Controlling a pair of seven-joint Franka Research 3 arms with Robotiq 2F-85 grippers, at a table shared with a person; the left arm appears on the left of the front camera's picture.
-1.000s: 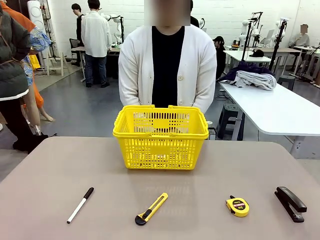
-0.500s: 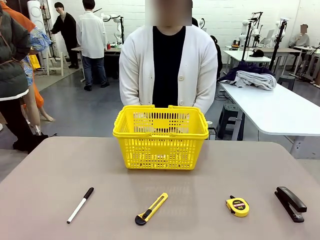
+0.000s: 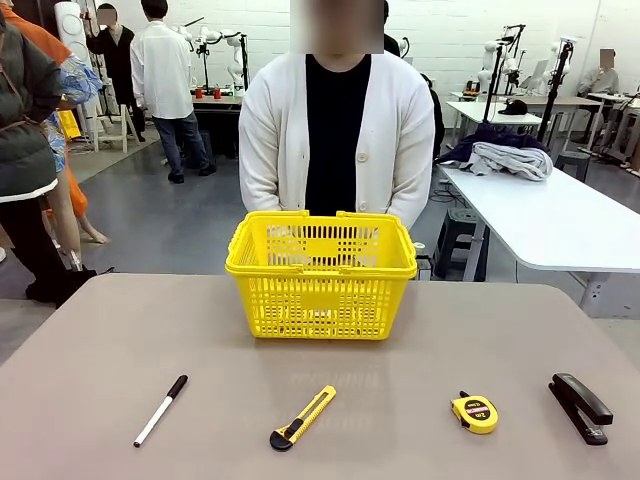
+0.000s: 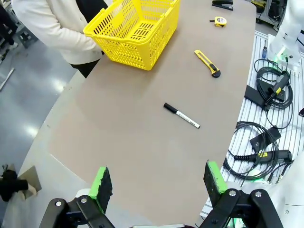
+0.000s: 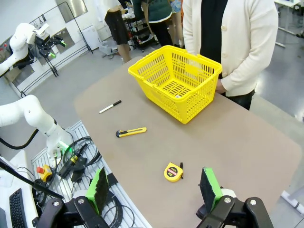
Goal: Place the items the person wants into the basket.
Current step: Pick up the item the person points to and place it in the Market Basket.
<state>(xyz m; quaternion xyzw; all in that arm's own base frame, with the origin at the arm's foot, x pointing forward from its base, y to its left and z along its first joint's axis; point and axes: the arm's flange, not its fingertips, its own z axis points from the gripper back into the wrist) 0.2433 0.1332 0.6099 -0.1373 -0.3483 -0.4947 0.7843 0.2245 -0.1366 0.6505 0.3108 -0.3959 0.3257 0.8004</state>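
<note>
Tape measure (image 3: pixel 474 413), label illegible, near black stapler (image 3: pixel 581 407)

Yellow lattice basket (image 3: pixel 320 300), yellow-and-black tape measure (image 3: pixel 475 413), black stapler (image 3: pixel 580 405), white cardigan (image 3: pixel 275 130), taupe table (image 3: pixel 400 445)

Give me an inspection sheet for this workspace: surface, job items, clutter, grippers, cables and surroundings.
Surface: grey-brown table, no spills seen.
Job's things: yellow basket upright at the far side, in front of the person; tape measure and black stapler lie on the near side, to the right.
Clutter: white black-capped marker and yellow utility knife, near side, left and middle, apart.
Grippers: left gripper open; right gripper open; both raised, holding nothing.
Cables: black cables on the slatted base beside the table.
Surroundings: white table with heaped clothes; other people farther off.
</note>
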